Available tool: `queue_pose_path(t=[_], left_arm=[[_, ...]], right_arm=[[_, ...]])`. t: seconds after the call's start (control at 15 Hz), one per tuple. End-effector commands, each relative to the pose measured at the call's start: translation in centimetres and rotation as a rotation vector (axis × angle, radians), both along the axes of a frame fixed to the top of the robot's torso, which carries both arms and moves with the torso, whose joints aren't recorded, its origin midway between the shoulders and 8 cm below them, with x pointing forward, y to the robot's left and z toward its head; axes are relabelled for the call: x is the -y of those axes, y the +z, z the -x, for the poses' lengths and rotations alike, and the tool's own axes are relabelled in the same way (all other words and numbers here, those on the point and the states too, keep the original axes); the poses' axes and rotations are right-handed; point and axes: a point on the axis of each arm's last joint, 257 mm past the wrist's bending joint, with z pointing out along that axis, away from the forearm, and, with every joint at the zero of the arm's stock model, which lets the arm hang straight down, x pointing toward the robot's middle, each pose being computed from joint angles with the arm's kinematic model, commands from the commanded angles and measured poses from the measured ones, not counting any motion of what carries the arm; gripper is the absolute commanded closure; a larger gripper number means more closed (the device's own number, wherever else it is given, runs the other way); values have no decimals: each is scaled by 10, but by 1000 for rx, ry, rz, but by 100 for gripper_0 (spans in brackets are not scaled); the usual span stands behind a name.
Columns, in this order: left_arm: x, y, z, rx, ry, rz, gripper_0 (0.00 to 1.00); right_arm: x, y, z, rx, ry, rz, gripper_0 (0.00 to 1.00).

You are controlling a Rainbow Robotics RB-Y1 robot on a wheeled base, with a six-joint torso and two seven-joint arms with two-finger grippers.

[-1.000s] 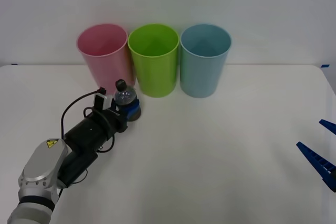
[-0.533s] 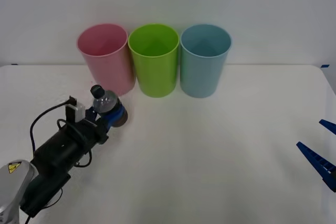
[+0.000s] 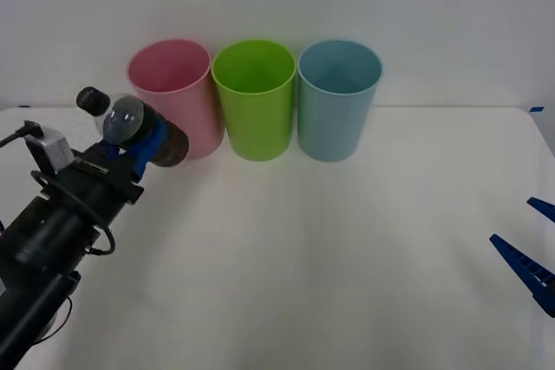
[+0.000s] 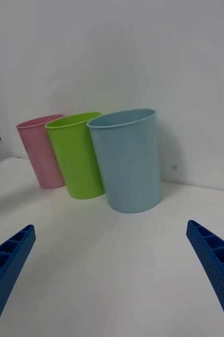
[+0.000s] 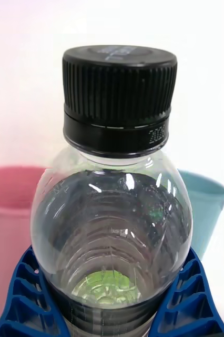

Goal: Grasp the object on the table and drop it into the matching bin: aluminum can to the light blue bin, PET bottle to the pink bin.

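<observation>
At the left side of the bench [image 3: 347, 257], front view, the left claw [image 3: 143, 146] is up off the surface, clenched around the PET bottle [image 3: 134, 127]. Bottle is nearly upright, leaning a little, black cap [image 3: 91, 100] pointing up, dark lower body toward the pink bin [image 3: 173, 93], overlapping that bin's left wall in the picture; can't tell if it touches. Bottle is level with the bin's upper half, not over the opening. Left wrist view: bottle [image 5: 112, 231] close to the lens, cap [image 5: 120, 100] on top, clear shoulder, blue ribbed fingers [image 5: 28, 300] pressed on both sides of the body, pink bin [image 5: 7, 221] behind on one side and light blue bin [image 5: 206, 205] on the other. Three bins stand in a row at the back of the bench: pink, lime green bin [image 3: 254, 97], light blue bin [image 3: 338, 97], upright, nearly touching each other. Right claw [image 3: 531, 244] is raised at the right edge of the bench, well apart from the bins, fingers spread wide and grasping nothing. Right wrist view: its two blue fingers [image 4: 7, 268] at the corners, the light blue bin [image 4: 128, 158] nearest, lime green bin [image 4: 78, 155] next, pink bin [image 4: 41, 152] farthest.
</observation>
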Motion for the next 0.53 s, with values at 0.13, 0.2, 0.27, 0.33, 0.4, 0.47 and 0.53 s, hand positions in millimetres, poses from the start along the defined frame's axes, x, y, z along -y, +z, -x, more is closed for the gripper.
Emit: queue_pose_path(t=[0.13, 0.2, 0.27, 0.33, 0.4, 0.47, 0.53], left_arm=[[-13, 58, -20, 46, 9, 77, 100], [-16, 73, -27, 61, 14, 90, 100], [-20, 84, -38, 70, 25, 99, 100], [-24, 87, -49, 74, 42, 90, 100], [-27, 90, -63, 77, 61, 75, 100], [-29, 94, -75, 80, 73, 63, 100], [-32, 97, -86, 82, 87, 51, 100]], right_arm=[[0, 0, 0, 0, 0, 0, 0], [0, 0, 0, 0, 0, 0, 0], [0, 0, 0, 0, 0, 0, 0], [0, 0, 0, 0, 0, 0, 0], [0, 0, 0, 0, 0, 0, 0], [0, 0, 0, 0, 0, 0, 0], [0, 0, 0, 0, 0, 0, 0]])
